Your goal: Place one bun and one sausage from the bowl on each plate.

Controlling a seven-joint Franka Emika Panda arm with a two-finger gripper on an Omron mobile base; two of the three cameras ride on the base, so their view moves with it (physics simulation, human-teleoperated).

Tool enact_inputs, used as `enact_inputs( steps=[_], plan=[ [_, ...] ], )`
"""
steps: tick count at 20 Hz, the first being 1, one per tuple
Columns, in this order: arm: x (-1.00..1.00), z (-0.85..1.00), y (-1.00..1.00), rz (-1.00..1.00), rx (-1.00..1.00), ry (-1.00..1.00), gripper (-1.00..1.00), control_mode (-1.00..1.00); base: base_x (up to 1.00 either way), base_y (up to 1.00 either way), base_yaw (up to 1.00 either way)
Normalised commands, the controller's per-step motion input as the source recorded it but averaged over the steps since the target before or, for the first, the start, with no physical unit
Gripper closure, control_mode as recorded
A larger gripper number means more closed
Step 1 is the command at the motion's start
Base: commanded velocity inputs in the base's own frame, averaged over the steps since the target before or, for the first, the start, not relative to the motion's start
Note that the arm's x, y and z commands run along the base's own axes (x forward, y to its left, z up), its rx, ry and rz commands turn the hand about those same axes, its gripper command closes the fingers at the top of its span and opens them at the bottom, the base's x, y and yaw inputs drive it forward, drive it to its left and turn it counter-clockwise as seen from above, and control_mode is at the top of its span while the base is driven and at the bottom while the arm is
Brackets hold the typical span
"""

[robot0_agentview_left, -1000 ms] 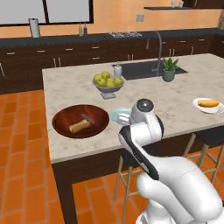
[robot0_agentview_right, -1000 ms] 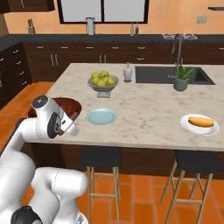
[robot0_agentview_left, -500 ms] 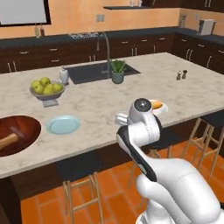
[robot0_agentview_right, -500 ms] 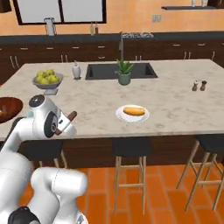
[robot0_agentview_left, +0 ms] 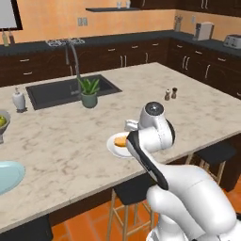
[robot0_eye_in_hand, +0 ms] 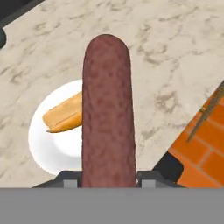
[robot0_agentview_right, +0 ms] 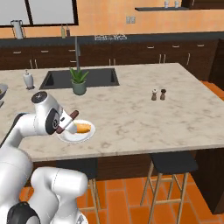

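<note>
Left base view: white plate (robot0_agentview_left: 113, 146) with tan bun (robot0_agentview_left: 121, 141) at centre, partly behind the arm, pale blue plate (robot0_agentview_left: 6, 174) at left edge; right base view: gripper (robot0_agentview_right: 72, 118) centre-left over the white plate, jaws clamped on dark sausage (robot0_agentview_right: 74, 114); hand view: reddish-brown round-tipped sausage upright at centre, bun left.

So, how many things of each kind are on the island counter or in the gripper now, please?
Plates: 2, white plate and pale blue plate
Buns: 2, one on the white plate and one in the wooden bowl
Sausages: 2, one in the gripper and one in the wooden bowl
Shakers: 2, and
Potted plants: 1
Total: 9
</note>
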Motion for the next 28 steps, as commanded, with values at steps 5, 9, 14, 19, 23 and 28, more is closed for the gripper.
enact_inputs(
  steps=[5, 9, 14, 19, 23, 28],
  plan=[
    [0.72, -0.32, 0.19, -0.21, 0.22, 0.18, 1.00, -1.00, 0.20, -0.03, 0.00],
    [0.04, -0.97, 0.74, -0.48, 0.25, 0.27, 1.00, -1.00, 0.00, 0.00, 0.00],
    [0.15, -0.58, 0.17, -0.43, 0.06, 0.16, 1.00, -1.00, 0.00, 0.00, 0.00],
    [0.69, -0.24, -0.20, -0.15, 0.00, 0.02, 1.00, -1.00, 0.00, 0.00, 0.00],
    [0.54, -0.08, 0.13, -0.06, 0.00, 0.00, -1.00, -1.00, 0.00, 0.00, 0.00],
    [0.00, 0.01, 0.00, -0.02, 0.00, 0.00, -1.00, -1.00, 0.00, 0.00, 0.00]
  ],
)
